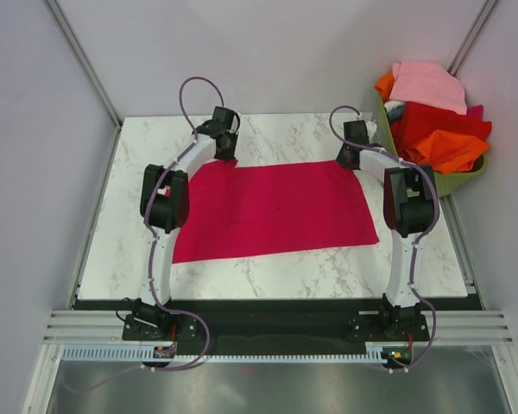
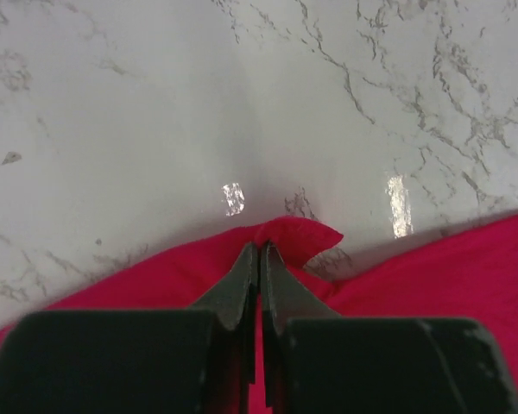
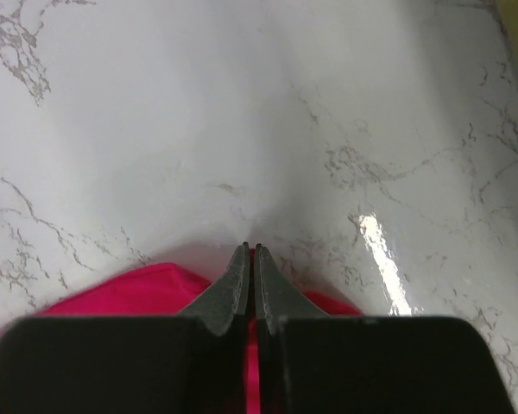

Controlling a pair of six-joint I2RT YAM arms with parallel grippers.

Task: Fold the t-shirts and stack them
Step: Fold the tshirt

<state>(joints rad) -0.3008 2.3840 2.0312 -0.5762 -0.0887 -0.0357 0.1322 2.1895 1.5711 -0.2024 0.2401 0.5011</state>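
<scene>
1. White marble-patterned tabletop (image 1: pixel 268 267), glossy; crimson t-shirt (image 1: pixel 276 211) lies flat, smooth, centred.
2. Left gripper (image 2: pixel 260 250): jaws pinched on puckered far edge.
3. Right gripper (image 3: pixel 251 250): jaws closed, apparently on cloth.

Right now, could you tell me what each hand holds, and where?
Left hand pinches the far edge and right hand the far right corner of the crimson cloth t-shirt.

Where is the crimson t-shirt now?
Top view: crimson t-shirt spread flat mid-table, far edge at the left hand and far right corner at the right hand, basket off its right.
</scene>
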